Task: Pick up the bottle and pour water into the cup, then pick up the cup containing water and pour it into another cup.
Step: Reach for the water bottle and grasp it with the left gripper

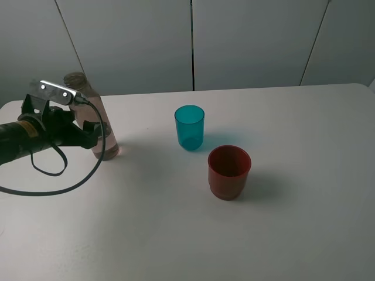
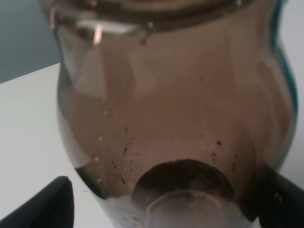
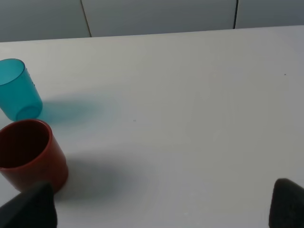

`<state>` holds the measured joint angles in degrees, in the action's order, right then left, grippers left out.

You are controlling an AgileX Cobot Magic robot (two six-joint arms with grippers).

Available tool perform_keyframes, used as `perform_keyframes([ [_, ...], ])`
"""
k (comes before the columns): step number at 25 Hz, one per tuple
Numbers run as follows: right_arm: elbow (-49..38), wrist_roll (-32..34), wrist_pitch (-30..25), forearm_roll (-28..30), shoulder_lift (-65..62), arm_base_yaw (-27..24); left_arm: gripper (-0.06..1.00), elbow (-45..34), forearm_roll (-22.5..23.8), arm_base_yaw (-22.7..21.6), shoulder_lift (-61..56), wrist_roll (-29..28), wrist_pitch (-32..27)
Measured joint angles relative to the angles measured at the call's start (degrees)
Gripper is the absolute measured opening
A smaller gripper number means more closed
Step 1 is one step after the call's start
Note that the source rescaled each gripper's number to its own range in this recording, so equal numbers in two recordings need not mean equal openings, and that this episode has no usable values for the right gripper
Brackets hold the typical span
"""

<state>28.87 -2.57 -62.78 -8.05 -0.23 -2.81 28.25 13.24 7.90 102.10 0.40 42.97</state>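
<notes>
Overhead cam first: the bottle (image 1: 98, 117) is standing upright on the table (image 1: 281, 234) way out at 9 o'clock from the cup (image 1: 189, 127). The red cup (image 1: 229, 171) sits near the teal one, at about its 4 o'clock. The left gripper (image 1: 92, 136) is right at the bottle, one finger on each side, but the bottle's base is flat on the table, so no lift yet. Both cups look empty to me, though the teal one is see-through enough that I wouldn't swear to it.

Left wrist cam: the bottle (image 2: 175, 109) fills pretty much the whole shot. The left gripper (image 2: 164, 209) is spread wide around it. One fingertip (image 2: 47, 204) has bare table showing between it and the plastic, so it's released, not clamped.

Right wrist cam: the right gripper (image 3: 159, 209) is also spread wide with nothing in between, just looking at the cup (image 3: 16, 95) and the red cup (image 3: 28, 154) side by side.

So my read is we're at the very start. The grab, both pours and the cup pickup are all left to do.
</notes>
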Motion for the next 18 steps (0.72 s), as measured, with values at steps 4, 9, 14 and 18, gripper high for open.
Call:
perform_keyframes([
  [4, 0.0, 0.0, 0.0, 0.0, 0.0, 0.0, 0.95, 1.2, 1.0, 0.0, 1.0, 0.0, 0.1],
  [9, 0.0, 0.0, 0.0, 0.0, 0.0, 0.0, 0.95, 1.9, 2.0, 0.0, 2.6, -0.7, 1.6],
  [14, 0.0, 0.0, 0.0, 0.0, 0.0, 0.0, 0.95, 2.8, 2.8, 0.0, 4.3, -1.8, 2.6],
  [18, 0.0, 0.0, 0.0, 0.0, 0.0, 0.0, 0.95, 3.8, 3.4, 0.0, 4.7, -2.1, 2.7],
])
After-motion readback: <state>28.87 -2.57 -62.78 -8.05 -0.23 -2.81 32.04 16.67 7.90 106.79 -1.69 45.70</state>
